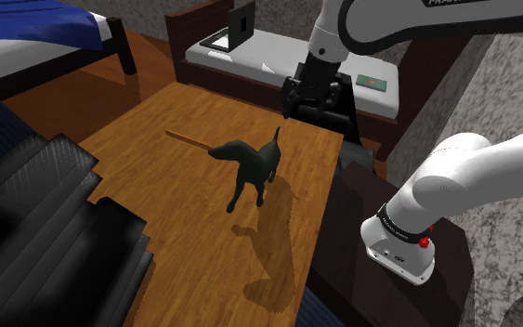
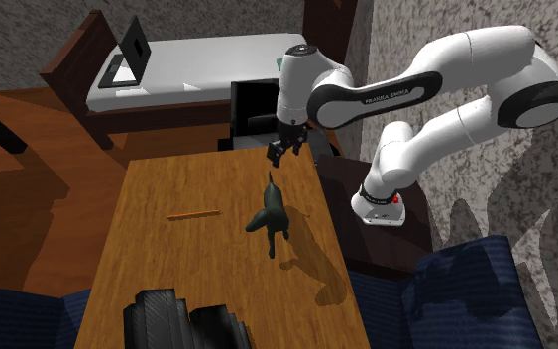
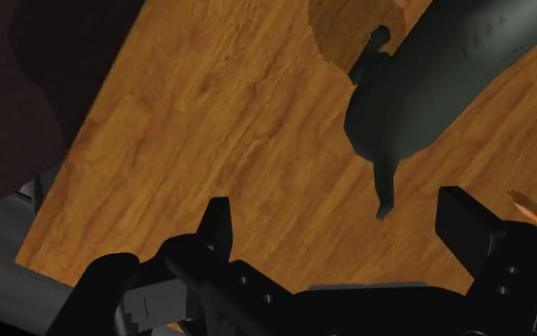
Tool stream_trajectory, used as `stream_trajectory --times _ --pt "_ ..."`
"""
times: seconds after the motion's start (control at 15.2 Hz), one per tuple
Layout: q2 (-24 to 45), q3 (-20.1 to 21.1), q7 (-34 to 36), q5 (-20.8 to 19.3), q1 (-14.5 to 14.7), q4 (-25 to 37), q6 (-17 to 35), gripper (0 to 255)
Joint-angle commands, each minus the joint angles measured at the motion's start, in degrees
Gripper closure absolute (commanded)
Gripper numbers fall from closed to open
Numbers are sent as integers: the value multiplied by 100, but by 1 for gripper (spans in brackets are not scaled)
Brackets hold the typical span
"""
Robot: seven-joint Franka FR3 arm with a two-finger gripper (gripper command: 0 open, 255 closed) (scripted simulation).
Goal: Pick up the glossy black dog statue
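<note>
1. While nothing had yet been grasped, the glossy black dog statue (image 1: 250, 169) stood upright on all four legs near the middle of the brown wooden bench (image 1: 194, 269). By my reading the pick-up was at the approach stage: the reach was largely done, while closing, gripping and lifting were all left.
2. Its long axis ran level along the bench, with the head toward the shoulder view's left and the rump toward that view's right. The thin tail rose from the rump and pointed up toward the arm's hand.
3. Behind that tail end the jaws hung spread wide above the bench, pinching nothing. In the wrist view the two black fingers (image 3: 220, 229) stood well apart, and the tail tip lay ahead of the gap between them, touching neither.
4. Beyond the dog's head, a thin orange stick (image 1: 189, 139) lay flat on the bench, apart from the statue.
5. Farther out, past the bench's far edge, a pale grey-topped piece of furniture in a dark wood frame (image 1: 278, 54) carried an open laptop-like thing (image 1: 241, 23).
</note>
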Motion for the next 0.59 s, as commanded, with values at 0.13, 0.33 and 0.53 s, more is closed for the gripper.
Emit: stream_trajectory --times 0.13,0.33,0.53 --pt "541 611 1102 398 -78 -150 884 0" --pt "1089 1069 1907 586 -194 -133 1558 0" --pt "1200 1122 1918 619 -195 -226 1765 0"
